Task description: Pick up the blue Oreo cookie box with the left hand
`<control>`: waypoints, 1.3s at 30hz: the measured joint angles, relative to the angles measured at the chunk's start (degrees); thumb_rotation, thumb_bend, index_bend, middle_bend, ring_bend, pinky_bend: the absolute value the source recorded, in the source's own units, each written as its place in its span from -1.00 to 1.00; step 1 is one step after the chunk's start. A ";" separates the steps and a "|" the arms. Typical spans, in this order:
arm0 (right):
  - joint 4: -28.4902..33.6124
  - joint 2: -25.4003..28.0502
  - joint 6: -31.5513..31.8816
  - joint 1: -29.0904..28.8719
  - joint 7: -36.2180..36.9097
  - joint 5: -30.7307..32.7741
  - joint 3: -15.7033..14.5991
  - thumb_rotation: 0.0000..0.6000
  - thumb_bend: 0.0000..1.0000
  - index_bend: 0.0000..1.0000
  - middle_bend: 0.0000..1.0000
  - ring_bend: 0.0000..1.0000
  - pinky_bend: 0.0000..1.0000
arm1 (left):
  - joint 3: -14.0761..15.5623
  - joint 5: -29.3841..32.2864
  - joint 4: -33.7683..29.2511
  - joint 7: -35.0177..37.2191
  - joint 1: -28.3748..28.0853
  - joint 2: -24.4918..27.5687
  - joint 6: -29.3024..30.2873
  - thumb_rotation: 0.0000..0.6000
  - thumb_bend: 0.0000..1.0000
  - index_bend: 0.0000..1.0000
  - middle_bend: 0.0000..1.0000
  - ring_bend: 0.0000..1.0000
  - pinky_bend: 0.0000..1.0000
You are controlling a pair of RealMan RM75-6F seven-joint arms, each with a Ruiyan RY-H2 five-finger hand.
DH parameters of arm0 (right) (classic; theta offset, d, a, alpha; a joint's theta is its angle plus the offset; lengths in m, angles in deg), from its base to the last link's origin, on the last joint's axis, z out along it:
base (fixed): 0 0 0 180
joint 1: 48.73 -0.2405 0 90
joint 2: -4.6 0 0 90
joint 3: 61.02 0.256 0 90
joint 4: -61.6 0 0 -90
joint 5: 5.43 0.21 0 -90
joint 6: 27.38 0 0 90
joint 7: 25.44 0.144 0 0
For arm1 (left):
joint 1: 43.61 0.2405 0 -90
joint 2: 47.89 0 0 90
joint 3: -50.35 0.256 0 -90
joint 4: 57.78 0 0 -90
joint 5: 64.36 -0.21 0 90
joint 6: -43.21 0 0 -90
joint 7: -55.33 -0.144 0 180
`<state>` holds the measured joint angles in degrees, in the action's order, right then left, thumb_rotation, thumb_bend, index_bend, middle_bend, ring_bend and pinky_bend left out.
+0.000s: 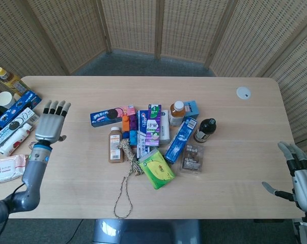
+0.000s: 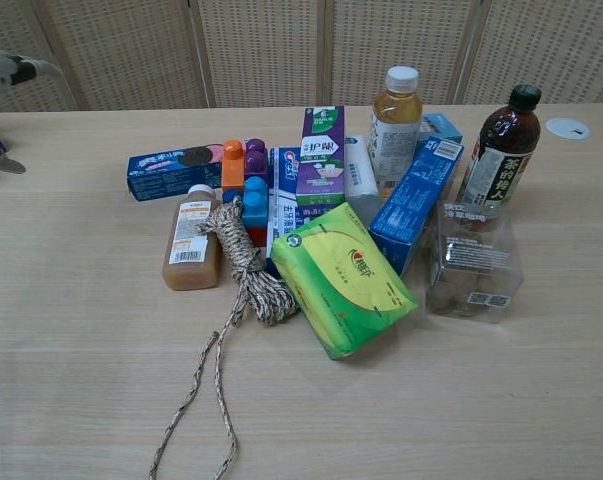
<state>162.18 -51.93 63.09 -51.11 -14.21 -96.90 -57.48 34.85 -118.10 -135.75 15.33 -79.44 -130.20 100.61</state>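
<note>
Head view: flat blue cardboard Oreo cookie box (image 1: 106,117) lay on bench (image 1: 234,193), touching orange-and-purple toy blocks (image 1: 129,126), long axis across bench | left hand (image 1: 50,122) empty, fingers spread, well apart beyond box's far end; right hand (image 1: 296,175) open, much farther | Chest view: box (image 2: 176,171) behind juice bottle (image 2: 191,243); left hand barely visible.

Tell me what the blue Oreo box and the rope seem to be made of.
Blue Oreo box: probably printed cardboard, slightly glossy, with sharp folded edges. Rope: looks like braided fibre, matte, with a mottled beige and brown weave; cotton or synthetic, I cannot tell.
</note>
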 measured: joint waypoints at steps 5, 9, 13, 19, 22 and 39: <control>-0.20 0.00 -0.54 -0.22 0.48 0.51 0.11 1.00 -1.00 -1.00 -1.00 -1.00 -1.00 | -0.70 6.46 7.97 -5.12 -5.65 -7.19 -2.68 1.00 -0.92 -0.93 -1.00 -1.00 -1.00; -0.66 -0.01 -1.32 -0.50 1.28 1.26 0.27 1.00 -1.00 -1.00 -1.00 -1.00 -1.00 | -0.89 8.63 14.29 -6.21 -8.67 -12.86 -3.59 1.00 -0.99 -1.00 -1.00 -1.00 -1.00; -1.21 -0.01 -1.99 -0.77 2.19 1.98 0.46 1.00 -1.00 -1.00 -1.00 -1.00 -1.00 | -1.15 10.22 20.73 -6.45 -11.32 -18.40 -4.51 1.00 -1.00 -1.00 -1.00 -1.00 -1.00; -1.58 0.07 -2.51 -1.03 3.24 2.47 0.68 1.00 -1.00 -1.00 -1.00 -1.00 -1.00 | -2.13 12.26 28.44 -6.68 -14.84 -24.33 -6.26 1.00 -1.00 -1.00 -1.00 -1.00 -1.00; -1.65 0.05 -2.74 -1.12 3.34 2.59 0.69 1.00 -1.00 -1.00 -1.00 -1.00 -1.00 | -2.73 13.07 31.73 -6.94 -16.39 -26.55 -7.18 1.00 -1.00 -1.00 -1.00 -1.00 -1.00; -2.04 -0.22 -3.80 -1.56 3.22 2.81 0.53 1.00 -1.00 -1.00 -1.00 -1.00 -1.00 | -4.71 13.59 45.54 -5.77 -20.34 -33.64 -11.63 1.00 -1.00 -0.86 -1.00 -1.00 -0.79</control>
<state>160.14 -52.15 59.29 -52.67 -10.99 -94.09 -56.95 30.14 -104.52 -90.20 9.57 -99.78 -163.84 88.98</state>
